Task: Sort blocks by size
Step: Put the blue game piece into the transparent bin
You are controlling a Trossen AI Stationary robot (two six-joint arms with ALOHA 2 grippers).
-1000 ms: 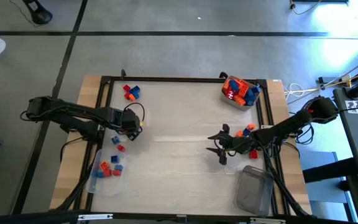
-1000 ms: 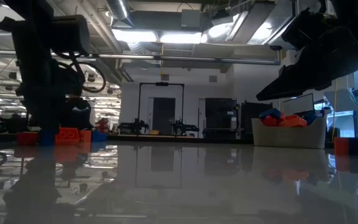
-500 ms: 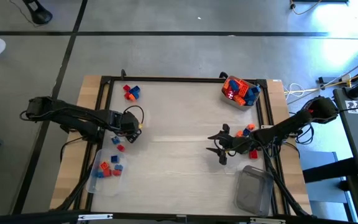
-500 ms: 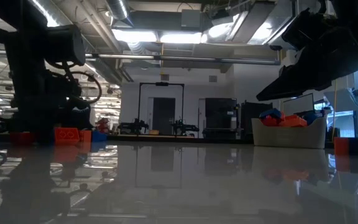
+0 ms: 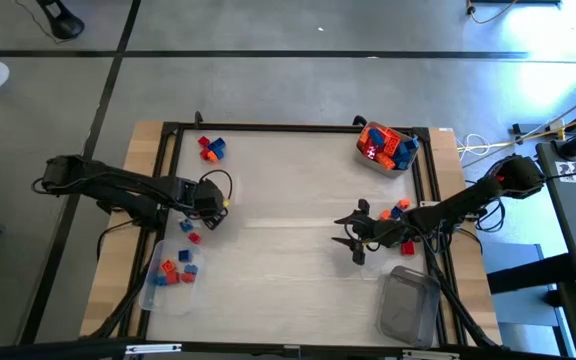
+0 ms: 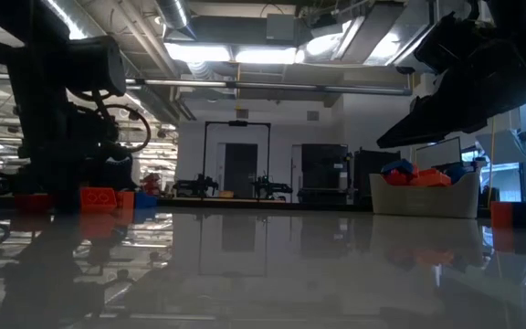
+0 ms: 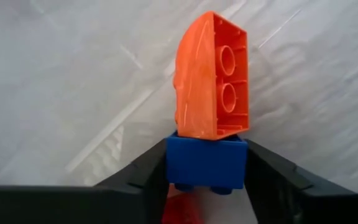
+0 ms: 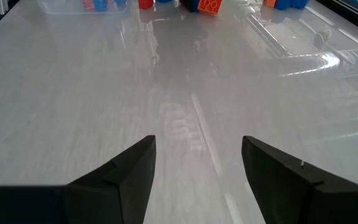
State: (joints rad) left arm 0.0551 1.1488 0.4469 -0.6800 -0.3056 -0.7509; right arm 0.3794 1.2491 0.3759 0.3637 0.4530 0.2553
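Two blocks sit right at the left claw (image 7: 207, 174): a blue block (image 7: 207, 163) lies between its two fingers (image 7: 148, 177), which press against both of its sides, and an orange block (image 7: 213, 78) is stuck to the blue one's far end, clear of the fingers and tilted. So the left claw is closed on the blue block, low over the worktop (image 5: 278, 215) near its left edge, where the left claw (image 5: 190, 225) also shows from above. A few loose red and blue blocks (image 5: 190, 233) lie just beside it, and a clear tub (image 5: 156, 293) near the front left corner holds more. The right claw (image 5: 352, 232) stands open near the right edge, with nothing between its fingers (image 8: 126, 171). Another tub (image 5: 386, 150) of blocks sits at the back right corner.
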